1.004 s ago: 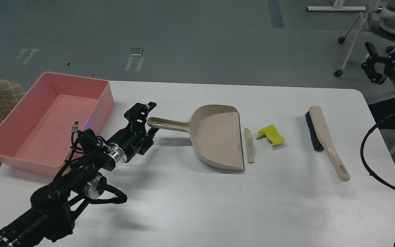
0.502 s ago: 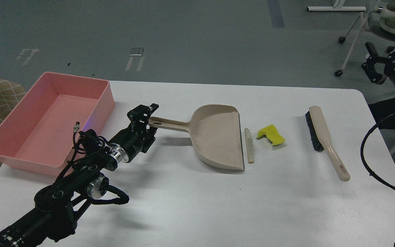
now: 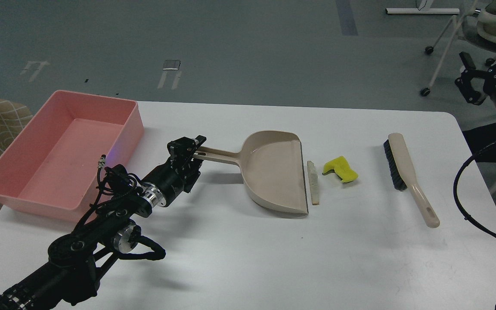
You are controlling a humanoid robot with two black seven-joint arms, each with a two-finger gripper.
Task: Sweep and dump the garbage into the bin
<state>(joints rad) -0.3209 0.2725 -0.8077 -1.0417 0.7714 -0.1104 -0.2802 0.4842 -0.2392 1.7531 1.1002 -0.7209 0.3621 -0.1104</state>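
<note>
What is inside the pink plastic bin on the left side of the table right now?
The pink rectangular plastic bin looks empty: its bare pink floor and inner walls show, with no garbage in it. The near wall hides a thin strip of floor along the front edge.

Left arm enters from lower left, extended up and to the right across the view, wrist roughly level. Left gripper (image 3: 190, 148) at its far end; fingers astride a thin handle, closure not discernible. Right arm at the right edge, raised; right gripper (image 3: 467, 82) dark, finger state unresolved.
</note>
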